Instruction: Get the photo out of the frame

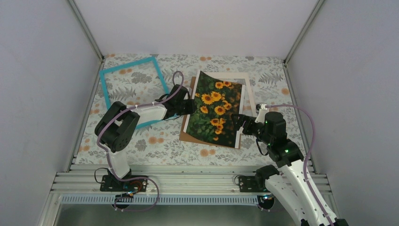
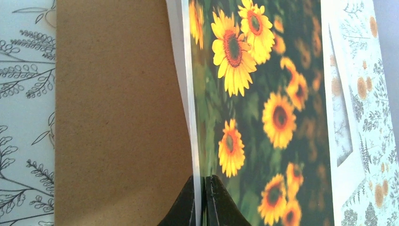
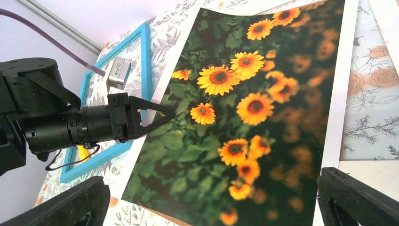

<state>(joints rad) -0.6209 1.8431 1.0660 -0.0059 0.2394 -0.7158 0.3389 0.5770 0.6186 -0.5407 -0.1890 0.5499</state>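
The sunflower photo [image 1: 215,110] lies mid-table over the brown backing board [image 1: 187,135], its left edge raised. My left gripper [image 1: 191,107] is shut on that pale left edge; the left wrist view shows the fingertips [image 2: 214,197] pinching the edge of the photo [image 2: 263,113] above the board [image 2: 117,117]. The turquoise frame [image 1: 131,89] lies empty at the back left, apart from the photo. My right gripper [image 1: 234,119] is open over the photo's right side; in its view the photo [image 3: 244,113] lies between the wide-spread fingers [image 3: 61,207], and the frame [image 3: 141,61] shows behind the left gripper [image 3: 165,113].
The cream-white mat [image 1: 249,94] lies under the photo's right side and also shows in the left wrist view [image 2: 348,165]. A floral cloth [image 1: 155,141] covers the table. Grey walls close the left, right and back sides. A metal rail [image 1: 188,181] runs along the near edge.
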